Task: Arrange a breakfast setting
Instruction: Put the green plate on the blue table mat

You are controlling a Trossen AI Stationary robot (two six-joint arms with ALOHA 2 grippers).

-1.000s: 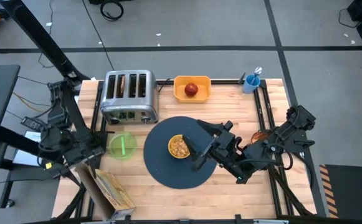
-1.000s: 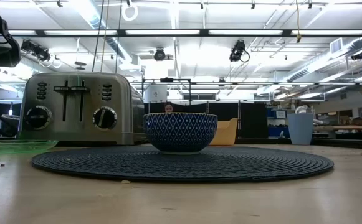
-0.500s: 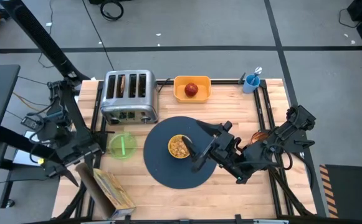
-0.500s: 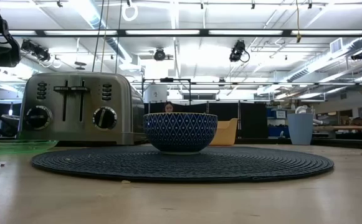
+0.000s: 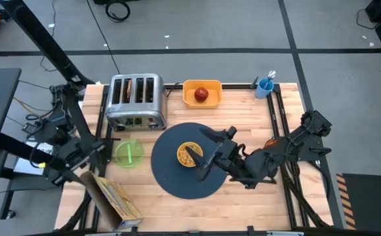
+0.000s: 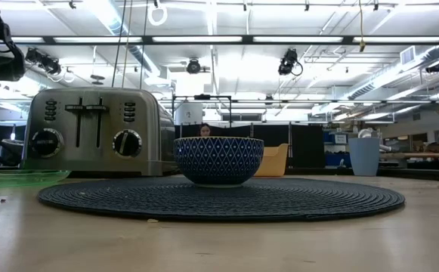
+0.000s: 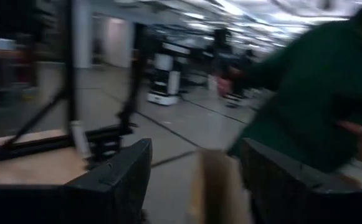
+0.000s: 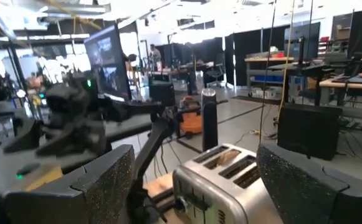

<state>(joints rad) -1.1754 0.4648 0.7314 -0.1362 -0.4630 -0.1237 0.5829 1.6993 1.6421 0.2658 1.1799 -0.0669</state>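
On the wooden table (image 5: 256,124), your right gripper (image 5: 202,159) hovers with fingers spread, holding nothing, high above the yellow bowl (image 5: 189,155) at the centre of the mat (image 5: 177,180), so a level swing would pass clear over that bowl.

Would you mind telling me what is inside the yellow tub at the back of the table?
A red apple lies alone inside the yellow rectangular tub, about at its middle. The tub floor directly beneath the apple is hidden.
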